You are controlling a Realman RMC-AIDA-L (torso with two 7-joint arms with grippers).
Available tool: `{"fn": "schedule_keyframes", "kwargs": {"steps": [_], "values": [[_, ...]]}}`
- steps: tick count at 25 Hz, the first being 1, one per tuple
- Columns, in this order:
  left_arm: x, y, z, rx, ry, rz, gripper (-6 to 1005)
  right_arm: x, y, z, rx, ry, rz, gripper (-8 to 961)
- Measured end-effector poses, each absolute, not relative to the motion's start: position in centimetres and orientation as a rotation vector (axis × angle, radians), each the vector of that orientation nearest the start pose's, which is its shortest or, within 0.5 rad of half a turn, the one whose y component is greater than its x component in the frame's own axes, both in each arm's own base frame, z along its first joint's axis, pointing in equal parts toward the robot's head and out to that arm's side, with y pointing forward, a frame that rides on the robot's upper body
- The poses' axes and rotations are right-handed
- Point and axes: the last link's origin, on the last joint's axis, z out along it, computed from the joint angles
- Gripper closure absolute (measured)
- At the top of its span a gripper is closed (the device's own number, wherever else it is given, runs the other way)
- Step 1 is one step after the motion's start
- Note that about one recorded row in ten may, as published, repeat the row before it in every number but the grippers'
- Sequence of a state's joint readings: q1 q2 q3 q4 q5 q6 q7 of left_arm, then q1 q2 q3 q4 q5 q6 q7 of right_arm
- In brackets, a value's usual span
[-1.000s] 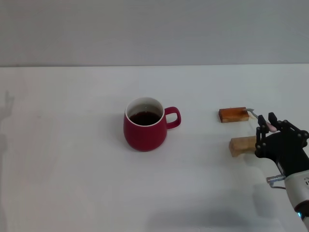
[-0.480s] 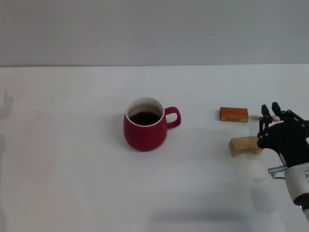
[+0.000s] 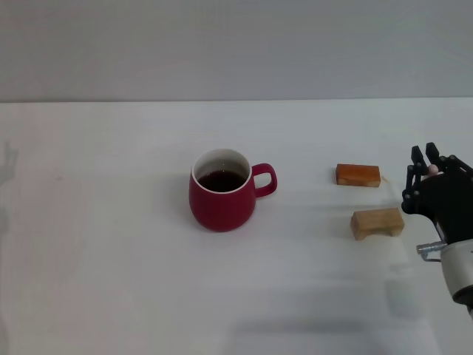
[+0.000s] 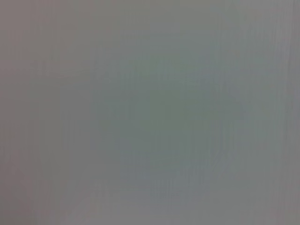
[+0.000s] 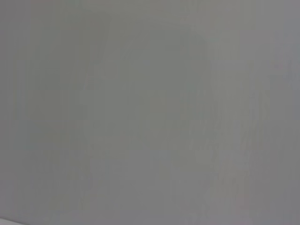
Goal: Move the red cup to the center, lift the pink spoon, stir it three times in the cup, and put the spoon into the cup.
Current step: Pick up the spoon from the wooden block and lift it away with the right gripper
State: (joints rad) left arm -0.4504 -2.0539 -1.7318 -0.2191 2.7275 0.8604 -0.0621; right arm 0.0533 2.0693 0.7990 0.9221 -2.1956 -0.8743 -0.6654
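white matte table (image 3: 111, 281): red cup (image 3: 222, 191) sits about mid-table, bulbous glazed ceramic, dark liquid inside, loop handle toward the robot's right. so the centering looks done. right gripper (image 3: 427, 174) is raised at the right edge, clamped on the pink spoon (image 3: 431, 170); only a pale pink tip shows. stirring and drop-in remain. two plain wooden blocks (image 3: 377, 222) lie between cup and gripper. left arm out of sight.

Right gripper (image 3: 424, 164), apparently with pink spoon (image 3: 430, 169), farther right, higher.
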Motion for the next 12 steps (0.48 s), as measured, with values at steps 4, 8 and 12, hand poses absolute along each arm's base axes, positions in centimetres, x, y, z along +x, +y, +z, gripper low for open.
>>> {"fn": "schedule_keyframes", "kwargs": {"steps": [4,8,12], "values": [[-38.58,35.72,5.54,-1.226,-0.739,-0.492,170,26.23,27.78,-5.89,-1.644,0.385,0.463,822],[-38.64,35.66,5.55,-1.224,-0.74,-0.491,170,26.22,27.77,-5.8,-1.639,0.384,0.465,822],[-38.64,35.65,5.52,-1.224,-0.741,-0.491,170,26.22,27.78,-5.76,-1.637,0.383,0.466,827]]}}
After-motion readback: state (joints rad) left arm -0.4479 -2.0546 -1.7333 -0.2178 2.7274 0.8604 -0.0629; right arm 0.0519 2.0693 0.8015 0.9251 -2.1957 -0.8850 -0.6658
